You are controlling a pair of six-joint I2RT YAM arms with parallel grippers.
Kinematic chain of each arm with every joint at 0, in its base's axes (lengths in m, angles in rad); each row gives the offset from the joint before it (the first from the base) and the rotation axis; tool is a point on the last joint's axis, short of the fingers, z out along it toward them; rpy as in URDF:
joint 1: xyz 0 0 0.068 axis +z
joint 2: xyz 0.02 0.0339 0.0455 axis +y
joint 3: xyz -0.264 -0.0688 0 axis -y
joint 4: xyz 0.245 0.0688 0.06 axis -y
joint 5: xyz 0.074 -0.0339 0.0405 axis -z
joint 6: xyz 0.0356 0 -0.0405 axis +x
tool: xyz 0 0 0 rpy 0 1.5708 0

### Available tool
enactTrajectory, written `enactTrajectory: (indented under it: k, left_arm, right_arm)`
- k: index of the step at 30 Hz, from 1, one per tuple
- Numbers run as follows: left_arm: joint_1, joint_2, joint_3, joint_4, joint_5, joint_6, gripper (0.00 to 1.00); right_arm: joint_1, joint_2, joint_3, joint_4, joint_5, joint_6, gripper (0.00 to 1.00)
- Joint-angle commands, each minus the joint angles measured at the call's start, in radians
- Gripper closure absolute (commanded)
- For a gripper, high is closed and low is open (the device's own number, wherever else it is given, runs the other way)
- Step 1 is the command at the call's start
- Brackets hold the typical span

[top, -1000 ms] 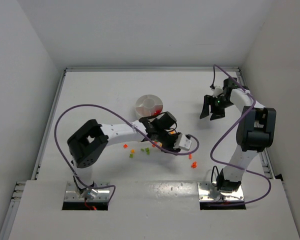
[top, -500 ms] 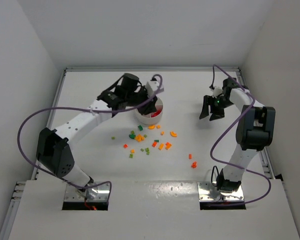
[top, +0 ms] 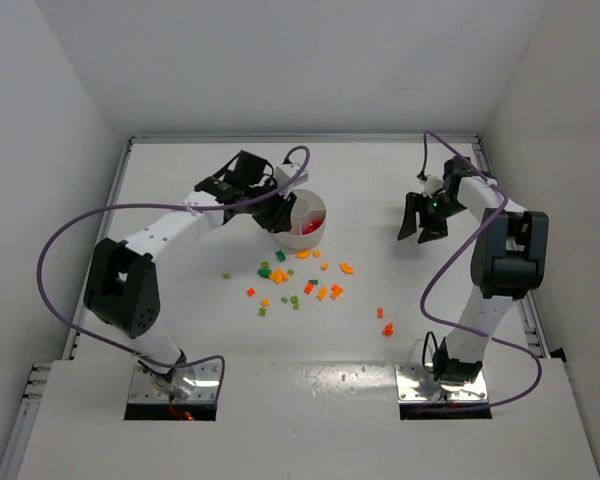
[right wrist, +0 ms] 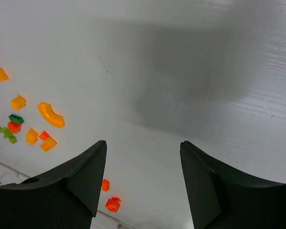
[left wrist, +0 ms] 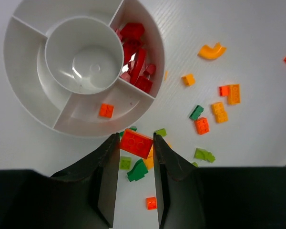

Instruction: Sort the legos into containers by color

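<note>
Jaws of the left gripper (left wrist: 136, 139) pinch one orange-red brick (left wrist: 136, 144) by its sides, just short of the near wall of the round white dish (left wrist: 31, 81). Directly ahead lies a wedge (left wrist: 86, 112) holding a single brick (left wrist: 105, 110) of like colour. The section to its right is heaped with darker red bricks (left wrist: 136, 50), and the centre cup (left wrist: 83, 55) holds nothing. The sound move looks to be a short carry forward past the wall, centring over the matching wedge and letting go low, so the piece does not bounce into the red heap. Beside the dish, loose orange and green bricks (left wrist: 218, 112) lie scattered on the table (left wrist: 238, 19). The right gripper (right wrist: 143, 150) hangs well apart, jaws spread and holding nothing.
</note>
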Motion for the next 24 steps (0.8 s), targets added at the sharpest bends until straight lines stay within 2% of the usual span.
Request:
enactTrajectory:
  k: [1, 12, 18, 24]
  left_arm:
    - [0.018, 0.052, 0.047, -0.009, -0.021, -0.021, 0.85]
    - [0.018, 0.129, 0.11, 0.009, -0.051, -0.03, 0.85]
    - [0.018, 0.151, 0.129, 0.009, -0.051, -0.03, 0.68]
    - [0.018, 0.142, 0.129, 0.009, -0.051, -0.021, 0.58]
  right_arm:
    - [0.009, 0.006, 0.039, -0.001, -0.008, -0.008, 0.36]
    - [0.009, 0.015, 0.039, -0.001, -0.008, -0.008, 0.36]
    - [0.009, 0.024, 0.039, -0.01, -0.008, -0.008, 0.36]
    - [0.009, 0.033, 0.049, -0.01, -0.008, -0.008, 0.36]
